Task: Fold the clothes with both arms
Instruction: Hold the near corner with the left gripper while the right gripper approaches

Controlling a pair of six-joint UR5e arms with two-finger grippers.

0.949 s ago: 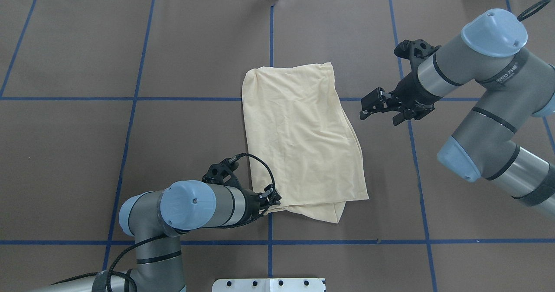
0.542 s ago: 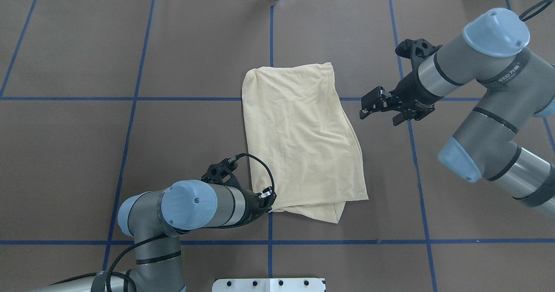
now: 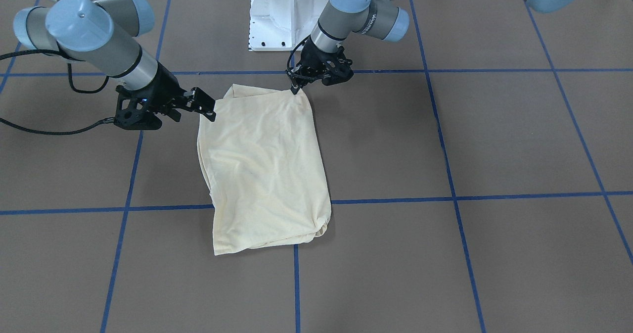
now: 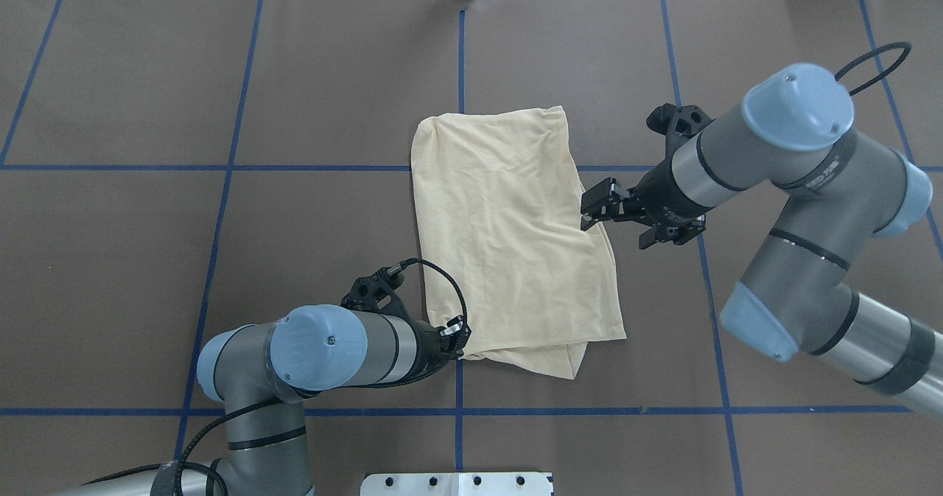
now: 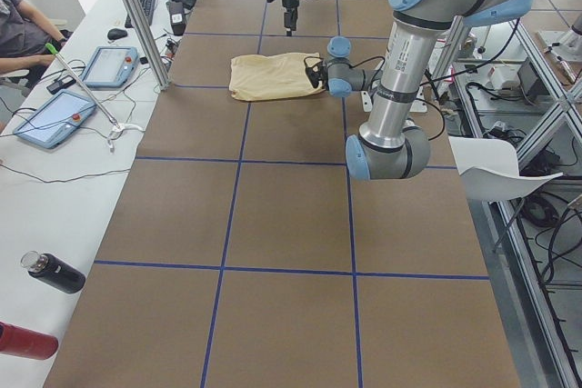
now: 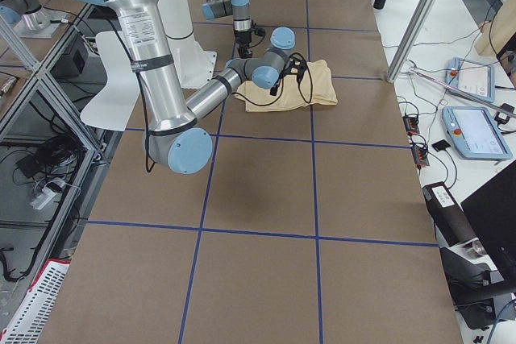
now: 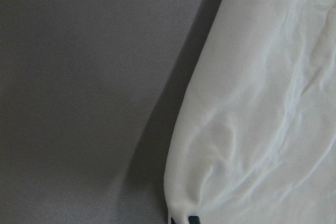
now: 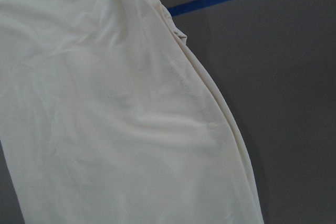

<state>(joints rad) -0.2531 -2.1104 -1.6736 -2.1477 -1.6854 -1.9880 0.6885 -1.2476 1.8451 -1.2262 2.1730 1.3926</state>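
The clothes are one pale cream shirt [image 4: 508,238], folded into a long rectangle mid-table, also seen in the front view [image 3: 267,169]. No print shows. My left gripper [image 4: 458,343] sits low at the shirt's near-left corner and is shut on that corner. In the front view its fingers [image 3: 296,88] meet in a point on the cloth. The left wrist view shows the bunched corner [image 7: 210,182] right at the fingertips. My right gripper [image 4: 615,222] is open at the shirt's right edge, one finger over the cloth. The right wrist view shows a wide stretch of the shirt and the table beyond its edge.
The table is brown with blue tape lines [image 4: 460,46]. The white pedestal base [image 3: 287,16] stands at the robot's side. Side benches hold teach pendants [image 5: 109,65] and bottles [image 5: 55,273]. A seated person [image 5: 23,29] is at the far left bench.
My right arm has swung in and toward the robot, bringing its open gripper from clear of the shirt to its right edge. The left arm has barely moved.
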